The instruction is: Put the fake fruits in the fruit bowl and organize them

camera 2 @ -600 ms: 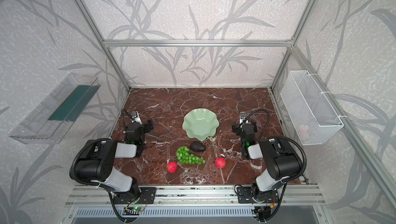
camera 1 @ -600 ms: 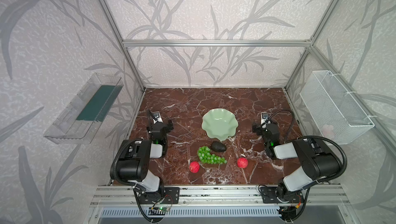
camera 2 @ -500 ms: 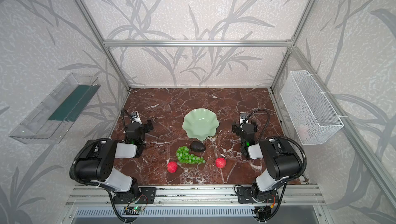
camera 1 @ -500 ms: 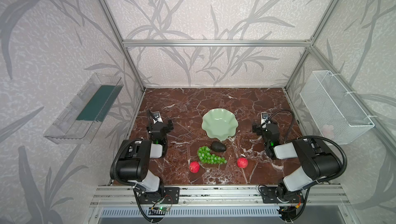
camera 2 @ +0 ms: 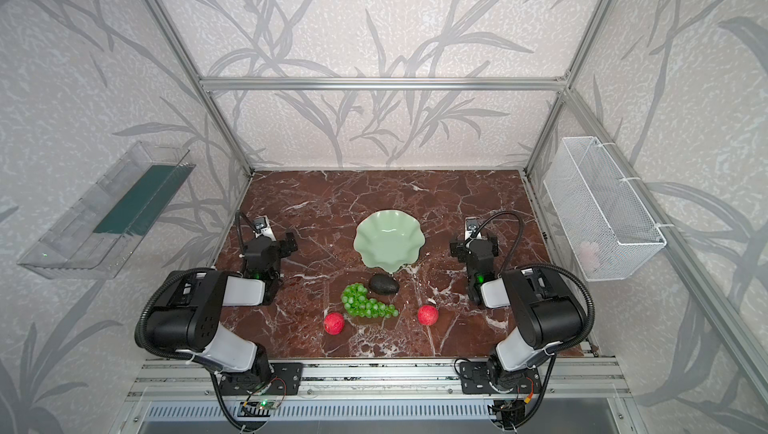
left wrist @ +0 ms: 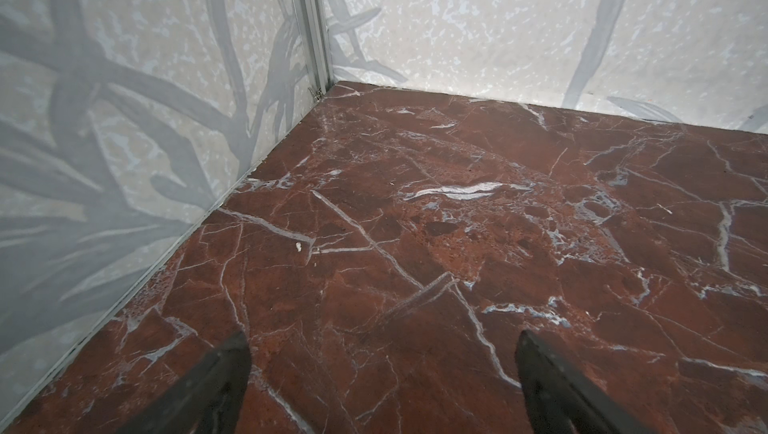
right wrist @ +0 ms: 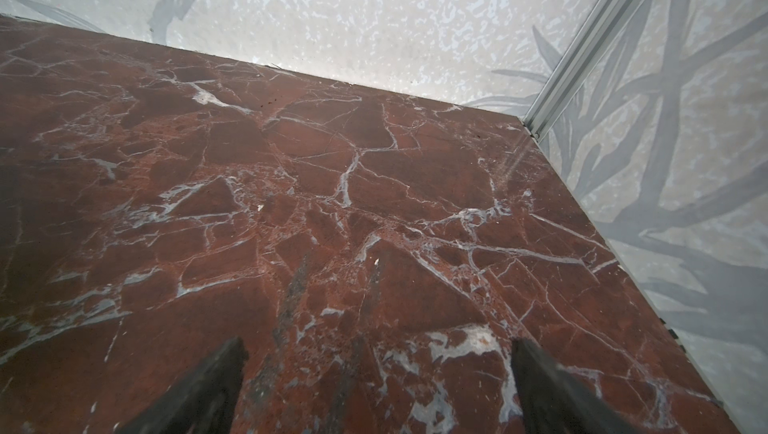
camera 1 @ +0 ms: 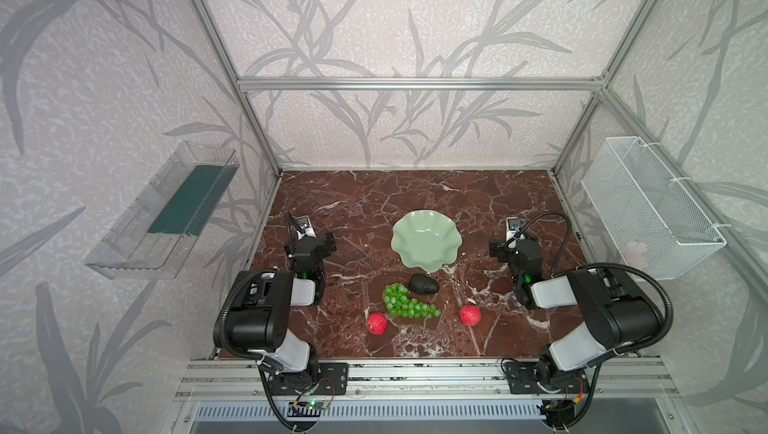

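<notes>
Left claw [left wrist: 382, 349]: spread wide, with nothing between my two dark fingers [left wrist: 216, 382]. It hangs over bare worktop [left wrist: 415, 224].
Right claw [right wrist: 378, 349]: spread just as wide and empty, also over bare stone.
Bowl [camera 1: 426, 241]: pale green with a wavy rim and nothing in it. It sits between my two claws, about level with them and well apart from both.
Avocado [camera 1: 424, 284]: on the worktop just beside the bowl's rim, on the side toward my bases and behind both claws. I cannot tell if it touches the rim.
Grapes [camera 1: 405, 307]: right against the avocado, further back from my claws.
Left apple [camera 1: 377, 323]: just beside the grapes, on my left claw's side and well behind that claw.
Right apple [camera 1: 470, 315]: a little apart from the tail of the grapes, on my right claw's side.
Wrist views: each gives my fingertips, the veined red stone ahead and a far corner of the patterned walls. These views are where the gap between my fingers shows.
Top views: both show the bowl and all the fruit, which the wrist views miss. My claws appear there only as dark blocks seen from above.
Clear tray [camera 1: 162, 216]: on the wall out beyond my left claw, seen only from above.
Wire basket [camera 1: 648, 207]: on the wall out beyond my right claw, seen only from above.
</notes>
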`<move>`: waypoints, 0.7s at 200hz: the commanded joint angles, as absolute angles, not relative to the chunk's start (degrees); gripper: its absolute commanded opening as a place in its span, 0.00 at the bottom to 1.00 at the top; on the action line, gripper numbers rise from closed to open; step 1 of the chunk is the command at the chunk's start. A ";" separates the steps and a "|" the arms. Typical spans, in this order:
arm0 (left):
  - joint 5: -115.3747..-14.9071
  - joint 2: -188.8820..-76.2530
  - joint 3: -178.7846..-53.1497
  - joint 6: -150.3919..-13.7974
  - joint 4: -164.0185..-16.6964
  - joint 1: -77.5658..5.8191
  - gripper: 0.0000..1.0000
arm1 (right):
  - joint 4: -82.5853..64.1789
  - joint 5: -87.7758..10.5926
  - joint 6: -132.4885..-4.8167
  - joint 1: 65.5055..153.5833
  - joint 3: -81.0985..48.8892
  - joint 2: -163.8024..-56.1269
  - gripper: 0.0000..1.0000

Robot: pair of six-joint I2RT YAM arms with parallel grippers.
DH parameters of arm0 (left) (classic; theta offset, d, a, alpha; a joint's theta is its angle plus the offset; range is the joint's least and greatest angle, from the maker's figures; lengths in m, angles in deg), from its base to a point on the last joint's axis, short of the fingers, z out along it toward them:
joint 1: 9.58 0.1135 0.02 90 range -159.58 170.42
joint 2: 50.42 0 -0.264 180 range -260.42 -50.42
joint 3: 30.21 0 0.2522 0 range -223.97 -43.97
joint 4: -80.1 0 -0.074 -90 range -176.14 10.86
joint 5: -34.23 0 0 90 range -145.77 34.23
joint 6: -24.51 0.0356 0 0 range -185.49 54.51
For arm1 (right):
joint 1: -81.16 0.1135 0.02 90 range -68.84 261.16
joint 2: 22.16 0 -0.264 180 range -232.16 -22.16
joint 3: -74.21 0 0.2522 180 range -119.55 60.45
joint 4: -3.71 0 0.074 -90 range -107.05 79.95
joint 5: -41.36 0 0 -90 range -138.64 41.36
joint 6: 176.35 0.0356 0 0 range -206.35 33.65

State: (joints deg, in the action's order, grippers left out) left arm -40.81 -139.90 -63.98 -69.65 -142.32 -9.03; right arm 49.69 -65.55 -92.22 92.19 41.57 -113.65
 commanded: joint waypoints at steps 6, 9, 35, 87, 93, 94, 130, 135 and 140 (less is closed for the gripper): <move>-40.92 -140.36 -64.18 -69.00 -143.28 -8.76 0.99 | 50.80 -65.95 -91.54 91.73 40.50 -113.94 0.99; -40.87 -140.42 -64.18 -68.99 -143.30 -8.79 0.99 | 50.80 -65.96 -91.56 91.73 40.50 -113.99 0.99; -40.94 -140.42 -64.19 -69.00 -143.28 -8.78 0.99 | 50.83 -65.98 -91.61 91.74 40.56 -113.96 0.99; -39.78 -138.21 -64.72 -69.30 -140.45 -8.73 0.95 | 42.86 -78.69 -93.17 96.18 39.61 -105.60 0.99; -39.49 -136.46 -65.55 -69.40 -137.17 -8.76 0.94 | 34.15 -81.09 -92.02 96.94 36.76 -101.76 0.99; -39.28 -136.16 -65.66 -69.34 -136.49 -8.73 0.93 | 31.47 -81.17 -91.65 96.96 36.30 -100.94 0.99; -32.18 -121.88 -71.95 -79.71 -113.39 -8.79 0.96 | 2.62 -72.72 -74.09 96.98 25.38 -86.08 0.99; -32.26 -119.86 -72.52 -83.44 -110.42 -8.69 0.99 | 1.58 -72.36 -70.18 96.79 25.80 -84.67 0.99; -33.30 -118.21 -73.03 -86.59 -108.35 -8.55 0.99 | 0.48 -70.84 -66.80 96.32 26.29 -83.22 0.99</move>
